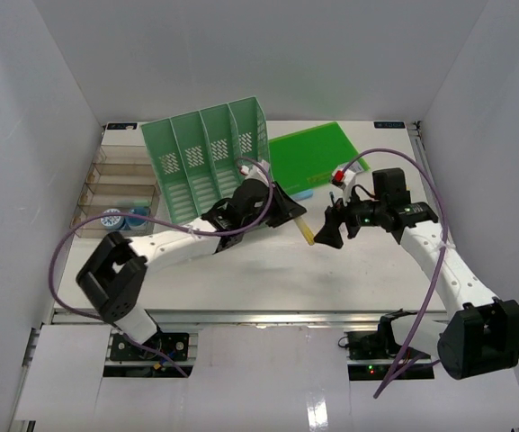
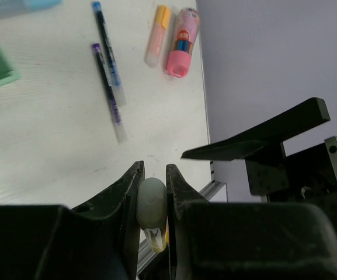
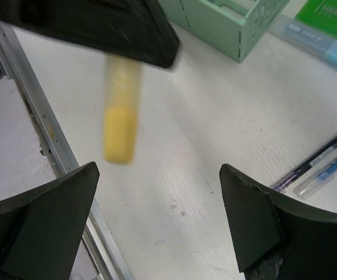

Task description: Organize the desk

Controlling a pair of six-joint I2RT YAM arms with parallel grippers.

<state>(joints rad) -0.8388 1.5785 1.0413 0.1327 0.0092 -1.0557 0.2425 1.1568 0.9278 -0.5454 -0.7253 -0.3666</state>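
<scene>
L arm [image 1: 174, 241] & R arm [image 1: 452, 274]: white links, blk joints, purple cables [image 1: 389, 151]; blk wedge pincer fingers [image 3: 45, 221].

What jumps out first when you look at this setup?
Two robot arms meet over the middle of the desk: the left gripper pinches a yellow highlighter, and the right gripper stands wide open just beside it. Behind them, a mint-green file rack stands at the back left, with a flat green board to its right.

Desk [image 1: 268, 270]: flat white top, level.
Thin metal rail [image 1: 241, 314] along near edge; surface faintly ribbed.
</scene>
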